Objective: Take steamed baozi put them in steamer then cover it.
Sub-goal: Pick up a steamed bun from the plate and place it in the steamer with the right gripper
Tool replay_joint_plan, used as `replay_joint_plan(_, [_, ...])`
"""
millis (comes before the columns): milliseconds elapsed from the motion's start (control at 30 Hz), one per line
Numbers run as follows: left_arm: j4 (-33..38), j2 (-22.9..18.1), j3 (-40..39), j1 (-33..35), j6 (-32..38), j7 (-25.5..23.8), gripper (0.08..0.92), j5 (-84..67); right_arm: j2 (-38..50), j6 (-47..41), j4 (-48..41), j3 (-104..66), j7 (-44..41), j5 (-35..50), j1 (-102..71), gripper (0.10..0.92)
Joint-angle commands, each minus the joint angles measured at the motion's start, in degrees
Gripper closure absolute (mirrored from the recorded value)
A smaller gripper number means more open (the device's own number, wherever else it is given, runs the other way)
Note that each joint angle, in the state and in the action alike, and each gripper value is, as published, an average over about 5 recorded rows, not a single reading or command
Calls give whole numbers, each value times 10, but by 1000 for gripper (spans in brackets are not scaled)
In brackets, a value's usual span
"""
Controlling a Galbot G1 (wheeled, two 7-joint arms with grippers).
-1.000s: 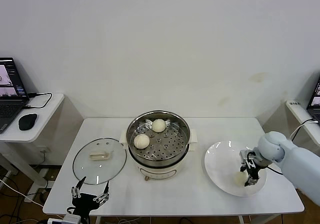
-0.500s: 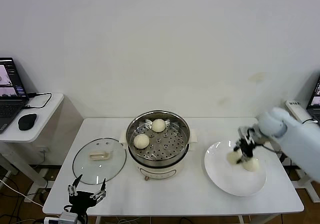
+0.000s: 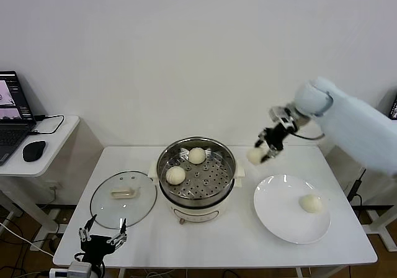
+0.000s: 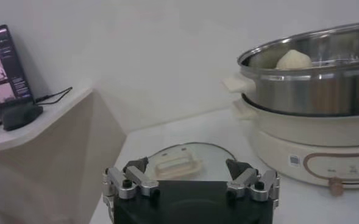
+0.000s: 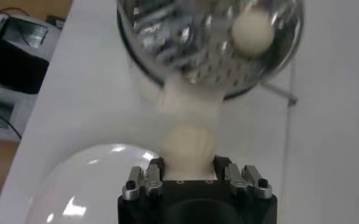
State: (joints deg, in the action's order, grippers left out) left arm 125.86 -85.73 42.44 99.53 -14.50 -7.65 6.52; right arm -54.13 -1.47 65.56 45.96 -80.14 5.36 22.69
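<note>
Lifted off the white plate (image 3: 282, 219) since a moment ago, the right pincer (image 3: 265, 149) now hangs in the air just right of the steamer (image 3: 196, 174), clamped on one steamed baozi (image 3: 255, 156). Two buns (image 3: 186, 165) sit on the perforated tray; a fourth (image 3: 311, 203) remains on the plate. The glass cover (image 3: 123, 198) lies flat on the tabletop (image 3: 236, 234). The left pincer (image 3: 102, 241) waits spread wide near the front edge.
</note>
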Motion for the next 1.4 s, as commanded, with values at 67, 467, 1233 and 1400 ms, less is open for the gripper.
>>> replay_joint_plan(67, [-7, 1, 6, -1, 4, 9, 177, -6, -152, 168, -84, 67, -2, 30, 86, 508])
replay_joint_plan(467, [0, 2, 3, 1, 3, 5, 177, -6, -194, 296, -38, 188, 33, 11, 95, 508])
replay_joint_plan(1233, [-9, -3, 4, -7, 4, 6, 177, -17, -201, 386, 74, 185, 101, -213, 13, 499])
replay_joint_plan(1400, [-14, -2, 2, -11, 4, 5, 177, -17, -197, 374, 81, 186, 109, -217, -4, 501])
